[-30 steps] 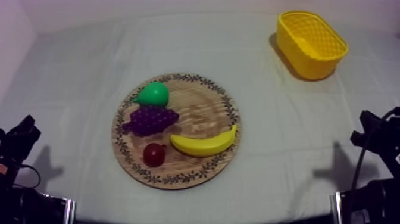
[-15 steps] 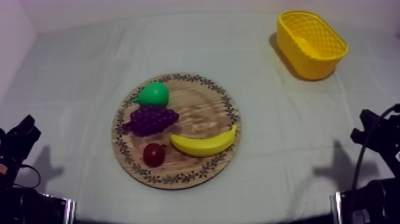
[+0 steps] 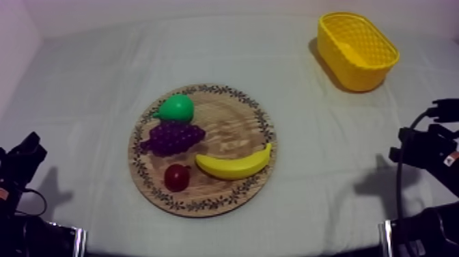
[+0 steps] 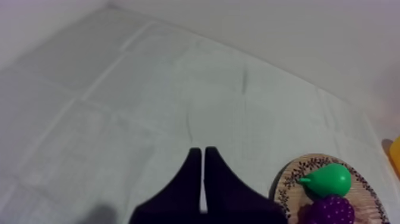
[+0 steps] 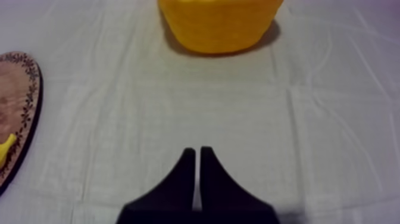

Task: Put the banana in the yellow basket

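With fingers pressed together and empty on my left gripper [image 4: 199,152] and right gripper [image 5: 196,150], the banana [image 3: 233,165] lies at the wooden board's [image 3: 205,203] near right, the yellow basket [image 3: 355,72] far right, and I fear a shallow pinch could slip off its smooth curve.

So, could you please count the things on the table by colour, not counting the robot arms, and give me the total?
Yellow: 2, the banana and the yellow basket
Green: 1, the pear
Purple: 1, the bunch of grapes
Red: 1, the small red fruit
Brown: 1, the wooden board
Total: 6
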`<move>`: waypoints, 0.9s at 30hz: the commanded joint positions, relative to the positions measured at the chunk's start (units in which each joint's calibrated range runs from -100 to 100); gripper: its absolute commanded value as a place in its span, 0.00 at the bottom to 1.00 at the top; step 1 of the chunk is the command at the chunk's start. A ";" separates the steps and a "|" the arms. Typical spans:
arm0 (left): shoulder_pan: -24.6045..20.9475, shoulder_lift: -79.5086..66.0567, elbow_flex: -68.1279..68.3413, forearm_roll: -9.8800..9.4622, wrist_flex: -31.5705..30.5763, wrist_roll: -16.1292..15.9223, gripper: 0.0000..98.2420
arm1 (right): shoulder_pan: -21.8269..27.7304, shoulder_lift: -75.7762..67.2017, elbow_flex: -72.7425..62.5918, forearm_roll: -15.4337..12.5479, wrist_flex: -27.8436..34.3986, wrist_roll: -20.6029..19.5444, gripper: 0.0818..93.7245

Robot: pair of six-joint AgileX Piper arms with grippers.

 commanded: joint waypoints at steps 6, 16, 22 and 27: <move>0.02 -0.05 -0.01 0.03 -0.01 0.02 0.00 | -0.68 12.48 0.00 -0.20 -7.68 -0.56 0.01; 0.02 -0.05 -0.01 0.03 -0.01 0.00 0.00 | 0.18 -1.76 0.00 1.01 4.21 -0.01 0.01; 0.02 -0.05 -0.01 0.03 -0.01 -0.01 0.00 | 1.64 -15.07 -0.09 4.26 15.20 -3.81 0.00; 0.02 -0.05 -0.01 0.03 -0.01 0.00 0.00 | 2.55 -22.30 -0.47 5.10 19.57 -5.38 0.00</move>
